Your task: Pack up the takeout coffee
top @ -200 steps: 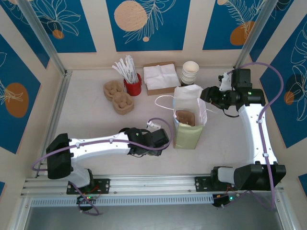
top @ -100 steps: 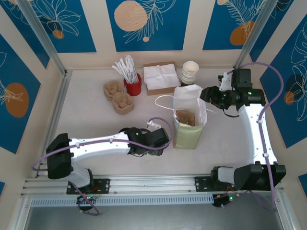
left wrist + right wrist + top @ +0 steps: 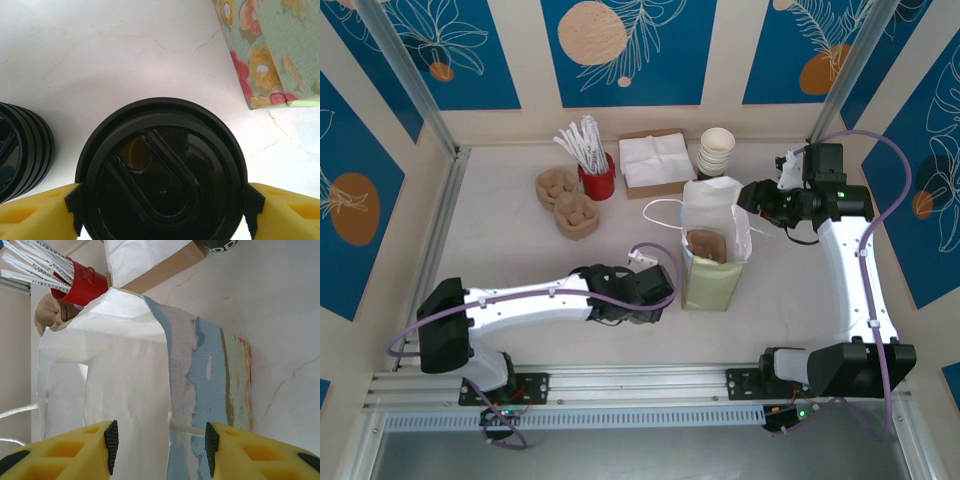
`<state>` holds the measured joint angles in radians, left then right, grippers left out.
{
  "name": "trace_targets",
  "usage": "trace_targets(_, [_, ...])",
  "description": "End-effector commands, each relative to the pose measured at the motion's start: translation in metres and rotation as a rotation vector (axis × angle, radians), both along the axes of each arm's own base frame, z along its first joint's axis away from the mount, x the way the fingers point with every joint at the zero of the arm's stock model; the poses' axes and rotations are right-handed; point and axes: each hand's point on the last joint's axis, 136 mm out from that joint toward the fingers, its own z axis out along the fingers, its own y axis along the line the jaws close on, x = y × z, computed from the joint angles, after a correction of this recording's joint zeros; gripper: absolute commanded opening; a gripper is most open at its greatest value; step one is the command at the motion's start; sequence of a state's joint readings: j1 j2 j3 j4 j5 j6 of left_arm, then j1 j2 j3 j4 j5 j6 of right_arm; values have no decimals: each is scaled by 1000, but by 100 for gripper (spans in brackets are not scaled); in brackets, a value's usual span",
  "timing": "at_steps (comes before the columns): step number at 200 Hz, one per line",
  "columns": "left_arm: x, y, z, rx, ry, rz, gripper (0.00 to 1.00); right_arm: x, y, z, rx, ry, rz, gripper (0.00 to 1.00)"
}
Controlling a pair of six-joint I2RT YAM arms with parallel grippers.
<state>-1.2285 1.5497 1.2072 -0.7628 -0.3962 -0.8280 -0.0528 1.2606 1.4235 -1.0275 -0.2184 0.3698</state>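
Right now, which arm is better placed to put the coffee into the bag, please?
Left: left end effector flanks the takeout coffee beside the paper bag; right end effector straddles its rim.

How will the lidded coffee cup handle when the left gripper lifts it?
The left gripper flanks the takeout coffee at its glossy black lid, so it may slip, or the lid may pop loose under a squeeze. The sip hole is open; tilting could spill anything inside. Being round, it would probably roll if tipped.
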Motion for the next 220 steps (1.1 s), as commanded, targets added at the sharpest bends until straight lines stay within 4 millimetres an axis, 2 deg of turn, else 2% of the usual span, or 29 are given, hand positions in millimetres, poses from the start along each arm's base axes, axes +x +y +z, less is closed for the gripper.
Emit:
trace_targets(1, [3, -5, 1, 0, 9, -8, 80, -2, 3, 10, 28, -4, 6, 52])
trace_targets(93, [-5, 4, -23, 54, 66, 12, 78, -5, 2, 14, 27, -5, 4, 52])
trace_targets(158, [-9, 4, -32, 62, 93, 3, 69, -7, 2, 16, 28, -3, 7, 52])
trace_targets(185, [-8, 1, -27, 43, 84, -4, 66, -8, 3, 15, 38, 4, 7, 52])
trace_targets(220, [-2, -3, 0, 3, 36, -20, 65, -10, 5, 15, 68, 17, -10, 52])
